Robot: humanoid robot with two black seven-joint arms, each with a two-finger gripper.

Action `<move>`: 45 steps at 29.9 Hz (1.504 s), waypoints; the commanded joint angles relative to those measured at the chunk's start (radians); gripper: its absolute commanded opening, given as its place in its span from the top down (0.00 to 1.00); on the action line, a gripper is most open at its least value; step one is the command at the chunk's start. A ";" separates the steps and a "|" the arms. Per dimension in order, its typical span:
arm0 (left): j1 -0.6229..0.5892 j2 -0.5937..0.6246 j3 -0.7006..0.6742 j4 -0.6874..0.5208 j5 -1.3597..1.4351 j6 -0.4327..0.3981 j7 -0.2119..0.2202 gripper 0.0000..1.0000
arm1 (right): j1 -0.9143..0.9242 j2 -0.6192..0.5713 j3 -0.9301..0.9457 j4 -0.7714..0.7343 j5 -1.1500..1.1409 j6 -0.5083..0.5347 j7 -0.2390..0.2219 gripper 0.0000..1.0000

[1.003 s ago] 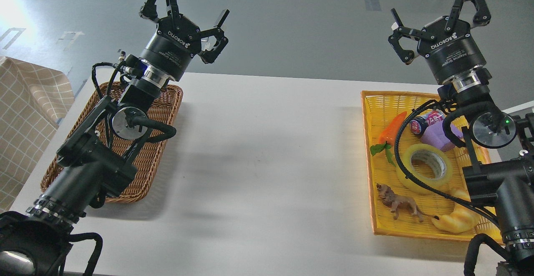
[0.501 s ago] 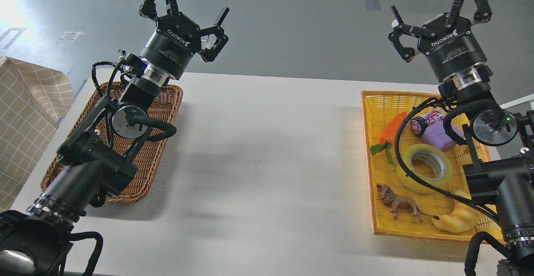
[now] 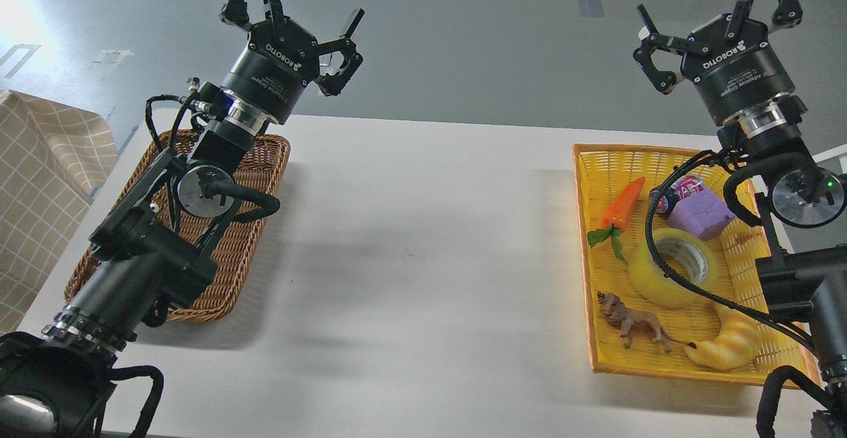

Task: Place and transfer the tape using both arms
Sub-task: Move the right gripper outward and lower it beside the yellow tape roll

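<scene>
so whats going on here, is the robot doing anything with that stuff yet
Not yet. Both arms are raised over the table, the left claw and right claw open and empty. The tape lies in the yellow basket on the right among toys, untouched. The brown basket sits on the left.

Single view only: head camera, mounted high, aimed forward and down. White table (image 3: pixel 423 239) framed close, grey floor seen beyond far edge. Left arm (image 3: pixel 142 253) enters from lower left, right arm (image 3: pixel 804 272) from lower right. No second view, so no overlap recorded.
</scene>
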 commanded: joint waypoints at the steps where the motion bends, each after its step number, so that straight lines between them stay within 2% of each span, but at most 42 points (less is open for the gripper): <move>1: 0.003 0.005 -0.002 0.000 0.000 0.000 0.000 0.02 | -0.003 -0.010 -0.005 0.000 -0.023 0.000 -0.005 0.00; 13: 0.008 -0.009 -0.002 0.000 0.000 0.000 0.000 0.02 | 0.038 -0.163 -0.135 0.032 -0.377 0.000 -0.011 0.00; 25: 0.003 -0.004 -0.002 0.000 0.000 0.000 0.000 0.02 | 0.045 -0.379 -0.343 0.242 -0.664 0.000 -0.014 0.00; 27: 0.003 -0.001 -0.002 0.000 0.000 0.000 0.000 0.02 | 0.044 -0.448 -0.390 0.285 -0.756 0.000 -0.014 0.00; 41: 0.005 -0.004 -0.002 0.000 0.000 0.000 0.000 0.02 | 0.006 -0.735 -0.479 0.396 -0.816 0.000 -0.015 0.00; 45: 0.005 -0.003 -0.002 0.000 0.000 0.000 0.000 0.02 | -0.034 -0.777 -0.479 0.413 -0.821 0.000 -0.015 0.00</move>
